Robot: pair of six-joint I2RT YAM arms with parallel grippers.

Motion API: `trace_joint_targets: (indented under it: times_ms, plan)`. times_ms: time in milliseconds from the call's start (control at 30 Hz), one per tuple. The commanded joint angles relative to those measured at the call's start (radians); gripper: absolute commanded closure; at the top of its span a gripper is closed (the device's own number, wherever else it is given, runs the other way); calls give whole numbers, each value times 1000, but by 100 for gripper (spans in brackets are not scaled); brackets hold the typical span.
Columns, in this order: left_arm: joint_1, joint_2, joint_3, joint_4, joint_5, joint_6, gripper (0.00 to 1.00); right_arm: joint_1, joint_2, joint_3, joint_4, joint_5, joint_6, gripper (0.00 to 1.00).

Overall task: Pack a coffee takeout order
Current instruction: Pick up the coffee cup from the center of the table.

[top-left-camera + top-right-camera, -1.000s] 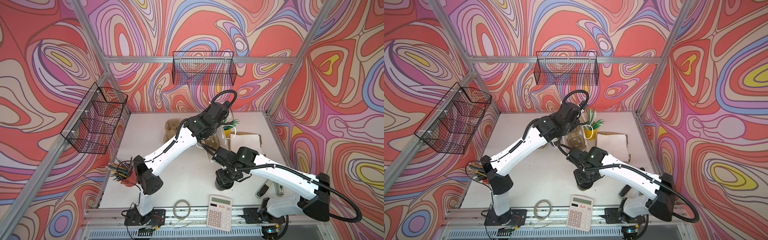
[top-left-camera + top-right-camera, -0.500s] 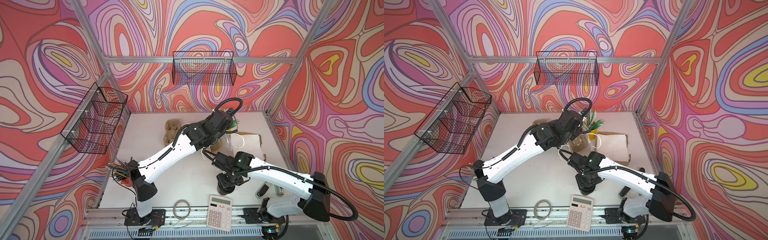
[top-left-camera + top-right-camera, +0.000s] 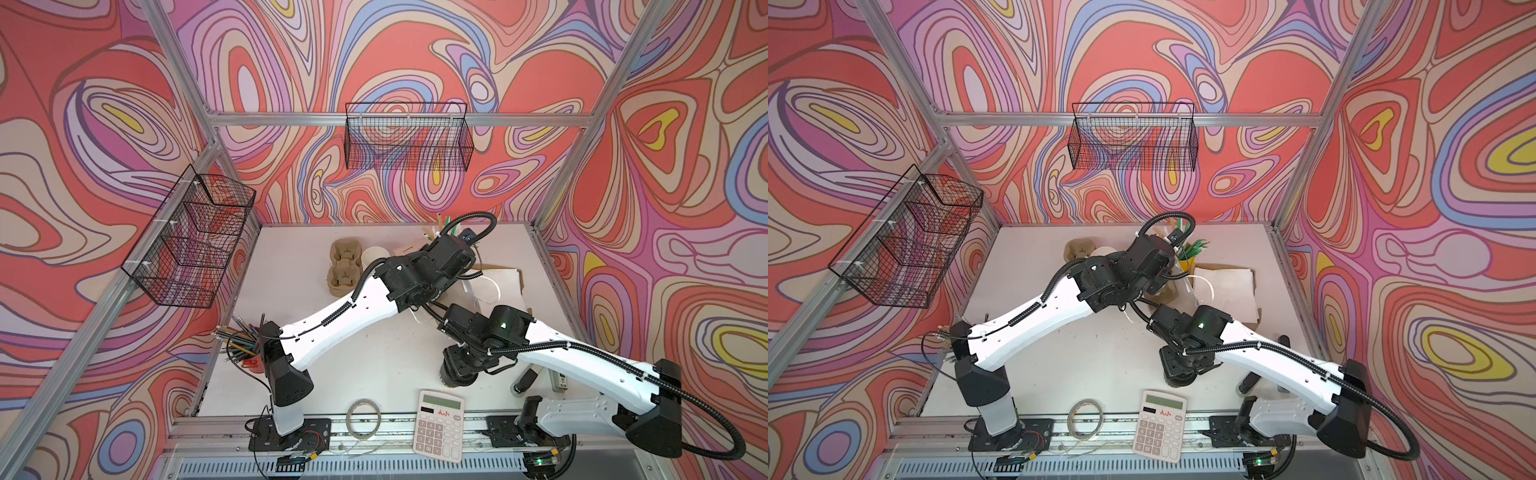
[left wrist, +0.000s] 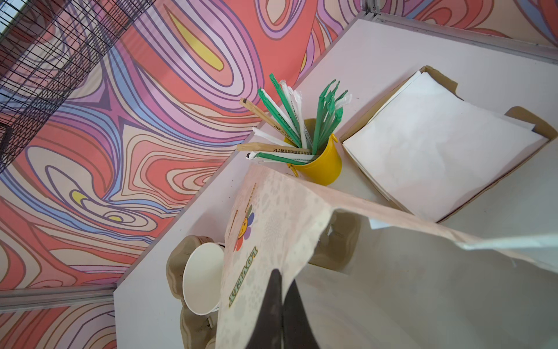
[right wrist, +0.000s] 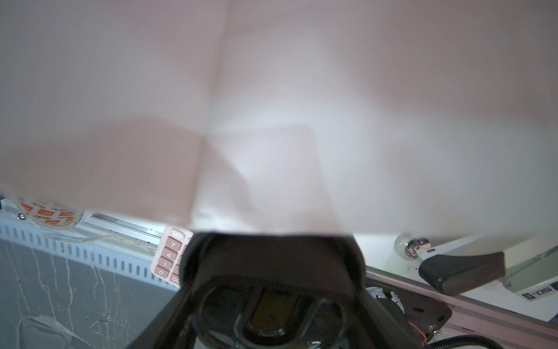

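- Holding the paper bag (image 4: 271,217) open by its rim with the left end effector (image 4: 282,282), pinched shut on the paper.
- Gripping what looks like the black cup (image 5: 271,255) in the right end effector (image 5: 271,284), spread wide around it, close behind blurred white paper, probably the bag's wall.
- Judging by that, about midway: readying the bag's mouth, with no sign of the cup inside.
- Leaving one pulp carrier (image 4: 173,272) empty on the worktop (image 4: 392,54), outside the bag, off to one side of the left end effector, next to a stack of white cups (image 4: 202,278).
- Noting a tan shape (image 4: 338,244) just beyond the left end effector, past the rim; unable to tell whether inside the bag.
- Remaining, likely: seating the cup in a carrier, then loading the bag.
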Motion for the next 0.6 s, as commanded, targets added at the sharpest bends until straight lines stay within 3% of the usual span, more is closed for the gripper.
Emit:
trace_joint_targets:
  times_ms: [0,567]
  plan:
    - [-6,9,22,-34,15,-40,100,4,-33,47,-69,33,24,32]
    - [-42,59,74,-60,82,-150,100,5,-80,196,-194,43,25,33]
